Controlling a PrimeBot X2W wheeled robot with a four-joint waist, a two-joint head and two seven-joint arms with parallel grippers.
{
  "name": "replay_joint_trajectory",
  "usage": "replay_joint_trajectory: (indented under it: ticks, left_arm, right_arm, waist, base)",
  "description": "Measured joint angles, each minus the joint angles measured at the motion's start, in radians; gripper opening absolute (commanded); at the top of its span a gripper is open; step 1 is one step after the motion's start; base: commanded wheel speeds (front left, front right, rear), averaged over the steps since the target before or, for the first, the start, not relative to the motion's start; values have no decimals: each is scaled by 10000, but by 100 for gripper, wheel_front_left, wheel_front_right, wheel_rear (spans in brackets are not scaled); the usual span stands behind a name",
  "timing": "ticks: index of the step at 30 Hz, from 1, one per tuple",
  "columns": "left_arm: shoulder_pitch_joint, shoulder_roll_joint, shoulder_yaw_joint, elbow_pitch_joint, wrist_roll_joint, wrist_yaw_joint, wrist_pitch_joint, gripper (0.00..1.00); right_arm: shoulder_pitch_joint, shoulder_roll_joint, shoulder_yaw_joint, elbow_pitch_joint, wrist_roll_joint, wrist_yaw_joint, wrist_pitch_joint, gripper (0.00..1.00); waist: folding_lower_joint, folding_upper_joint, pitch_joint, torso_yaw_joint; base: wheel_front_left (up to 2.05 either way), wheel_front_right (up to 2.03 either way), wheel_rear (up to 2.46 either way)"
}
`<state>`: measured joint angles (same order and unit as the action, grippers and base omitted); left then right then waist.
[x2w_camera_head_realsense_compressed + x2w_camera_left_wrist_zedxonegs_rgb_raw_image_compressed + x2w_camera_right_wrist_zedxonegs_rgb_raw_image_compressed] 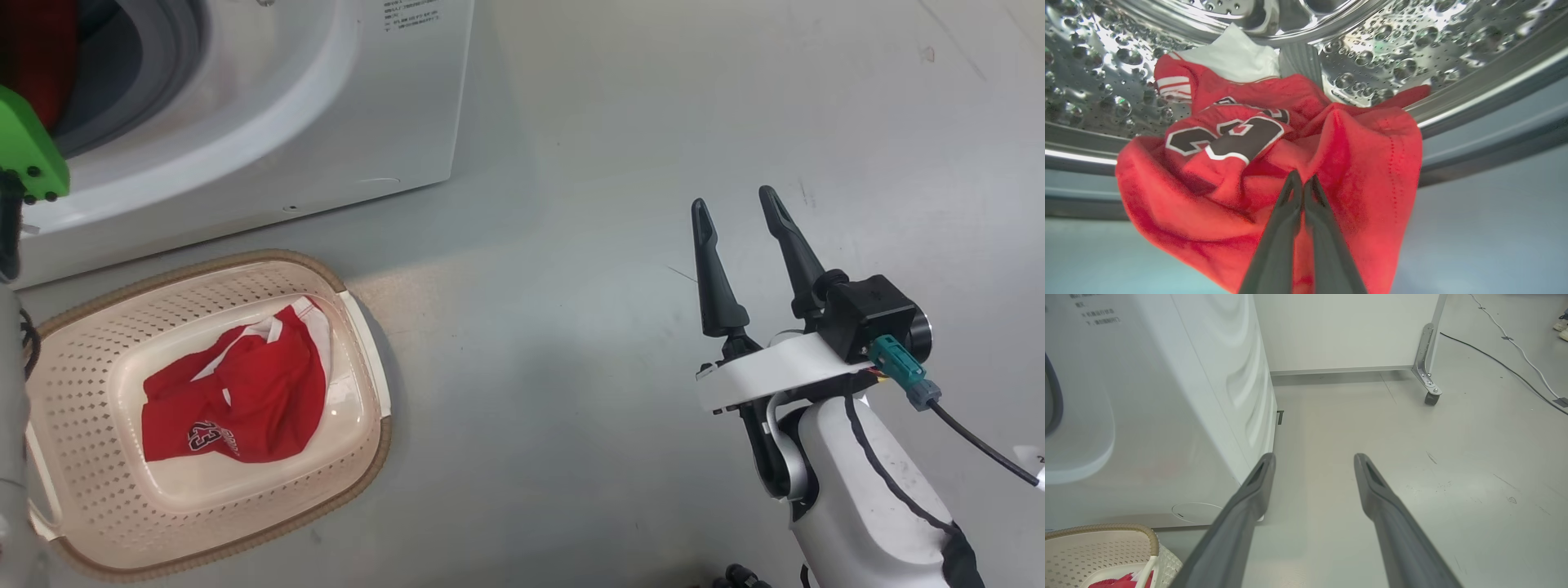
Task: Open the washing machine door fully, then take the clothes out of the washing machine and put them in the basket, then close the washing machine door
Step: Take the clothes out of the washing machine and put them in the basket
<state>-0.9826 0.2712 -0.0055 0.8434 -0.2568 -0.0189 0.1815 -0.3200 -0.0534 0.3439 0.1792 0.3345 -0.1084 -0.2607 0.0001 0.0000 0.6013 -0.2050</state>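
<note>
Red cloth sits farthest left: a jersey (1372, 155) bunched at the mouth of the drum (1412, 49) of the washer (367, 106), part of it hanging past the lip. The left gripper (1302, 179) has its jaws pressed together on a raised fold of it, though how much cloth lies between them is hard to tell. It should be light, soft and limp, apt to drape and trail, so a bunched ridge like this looks a better hold than a loose hem. Right of that, below the washer, the basket (384, 441) stands on the floor (571, 367) with a second jersey (245, 392) crumpled inside. Farthest right, the right gripper (733, 200) hangs over the floor, jaws spread, empty
</note>
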Motion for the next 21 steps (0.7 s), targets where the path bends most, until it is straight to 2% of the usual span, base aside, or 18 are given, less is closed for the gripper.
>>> replay_joint_trajectory:
  ticks: [8,21]
  left_arm:
    - [146,-598,77,291,-364,-407,-1093,0]
    - [1650,-1329,-115,767,-686,-805,-2395,0]
  right_arm:
    - [4,-4,-215,249,-4,0,0,100]
    - [353,-6,-525,652,-113,4,0,100]
  waist:
    - [0,0,-531,272]
    - [0,0,-1667,826]
  base:
    - [0,0,0]
    - [0,0,0]
